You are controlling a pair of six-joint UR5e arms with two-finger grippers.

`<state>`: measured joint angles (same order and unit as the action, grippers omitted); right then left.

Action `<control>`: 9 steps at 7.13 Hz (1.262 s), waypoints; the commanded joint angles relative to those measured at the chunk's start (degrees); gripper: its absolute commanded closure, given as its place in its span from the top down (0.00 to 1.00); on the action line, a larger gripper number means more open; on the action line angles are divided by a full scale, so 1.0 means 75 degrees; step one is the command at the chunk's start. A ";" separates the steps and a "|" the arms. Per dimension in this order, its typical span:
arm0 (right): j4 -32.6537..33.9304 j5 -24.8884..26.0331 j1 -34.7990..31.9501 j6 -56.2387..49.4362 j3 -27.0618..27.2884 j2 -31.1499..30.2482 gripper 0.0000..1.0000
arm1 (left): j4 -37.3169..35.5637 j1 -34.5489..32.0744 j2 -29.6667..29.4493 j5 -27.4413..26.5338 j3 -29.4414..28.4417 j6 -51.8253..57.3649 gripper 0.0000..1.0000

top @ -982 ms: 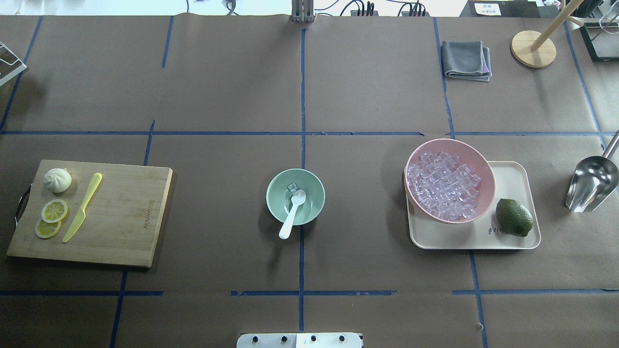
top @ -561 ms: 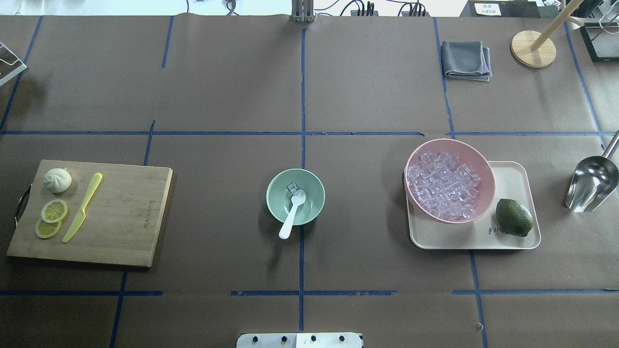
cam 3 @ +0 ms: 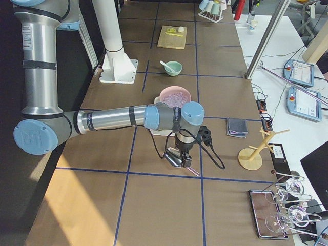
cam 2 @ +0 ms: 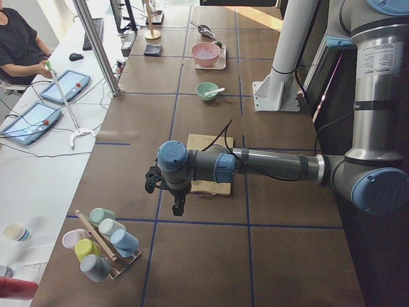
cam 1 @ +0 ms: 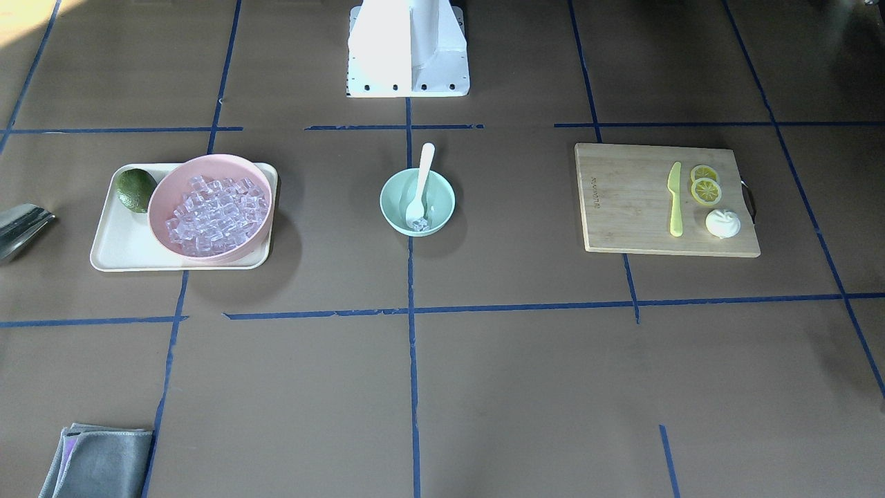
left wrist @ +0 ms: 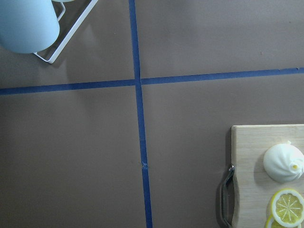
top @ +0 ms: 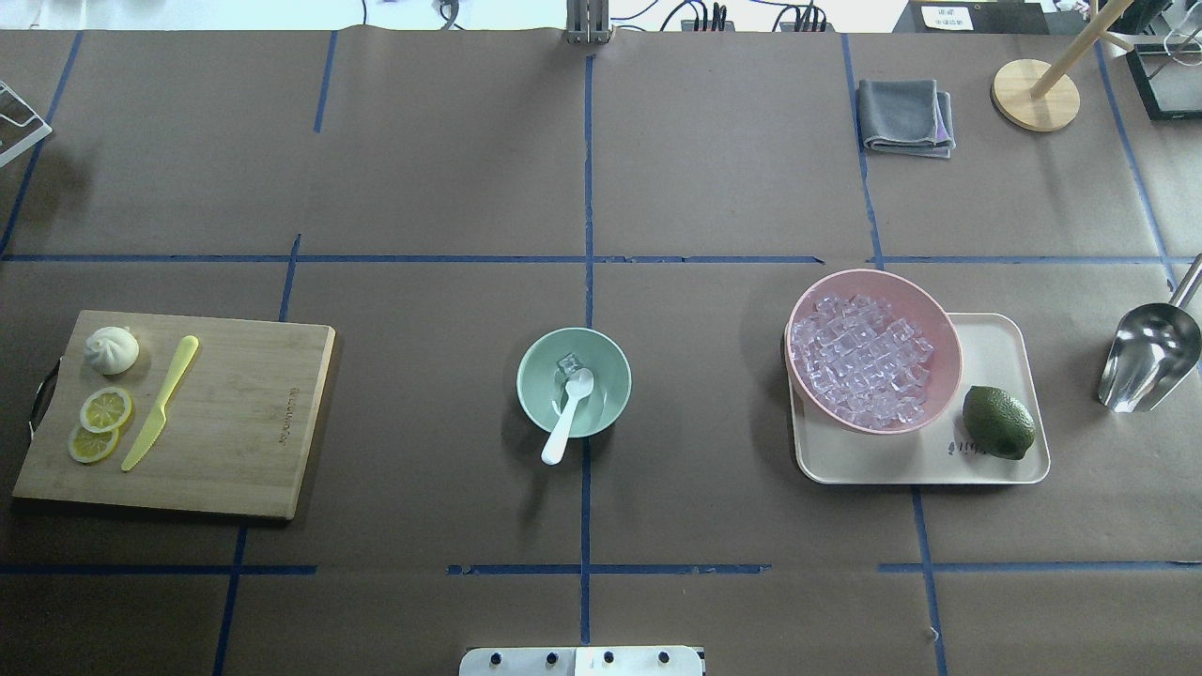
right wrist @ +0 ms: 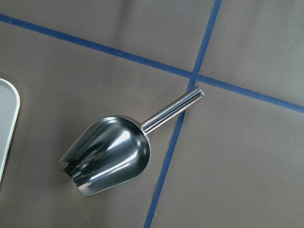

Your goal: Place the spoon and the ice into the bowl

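At the middle of the desk (top: 714,188): spoon (top: 566,420) and ice (top: 567,362) in the bowl (top: 529,376).

Brown paper crossed by blue tape (top: 587,188) covers the desk, and a white bench (cam 2: 38,173) with tablets runs along the side across from the robot. The mint-green bowl holds the white spoon, scoop down inside and handle leaning over the rim toward the robot, with one clear cube of ice just beside the scoop. More cubes fill a pink bowl (top: 944,324) on a cream tray (top: 995,338), which also carries a green fruit (top: 998,422). The left gripper (cam 2: 179,206) hangs beyond the cutting board (top: 244,422). The right gripper (cam 3: 180,155) hangs over a metal scoop (top: 1150,357). Both are well apart from the bowl, and I cannot tell whether either is released or clenched.
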<state>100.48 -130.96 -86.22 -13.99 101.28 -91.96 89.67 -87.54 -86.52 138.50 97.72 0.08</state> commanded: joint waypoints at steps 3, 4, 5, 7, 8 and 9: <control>0.0009 -0.0070 -0.0001 0.0037 -0.0097 -0.0067 0.99 | 0.0090 0.0000 0.0308 0.0083 0.0048 -0.0070 1.00; 0.0009 -0.0105 -0.0001 0.0037 -0.0086 -0.0079 0.99 | 0.0102 0.0000 0.0507 0.0095 0.0130 -0.0058 1.00; -0.0002 -0.0094 -0.0001 0.0048 -0.0109 -0.0079 0.99 | 0.0091 0.0012 0.0509 0.0014 0.0154 -0.0023 1.00; -0.0014 -0.0129 -0.0001 0.0013 -0.0039 -0.0172 0.99 | 0.0055 0.0094 0.0648 -0.0022 0.0188 -0.0023 1.00; -0.0014 -0.0129 -0.0012 0.0002 -0.0039 -0.0207 0.99 | 0.0055 0.0105 0.0638 -0.0022 0.0108 0.0000 1.00; -0.0107 -0.0117 -0.0012 0.0036 -0.0051 -0.0359 0.99 | 0.0044 0.0106 0.0627 -0.0022 0.0258 0.0001 1.00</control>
<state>100.20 -131.90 -86.28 -13.86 100.93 -93.67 90.08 -86.80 -81.86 138.36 98.97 0.02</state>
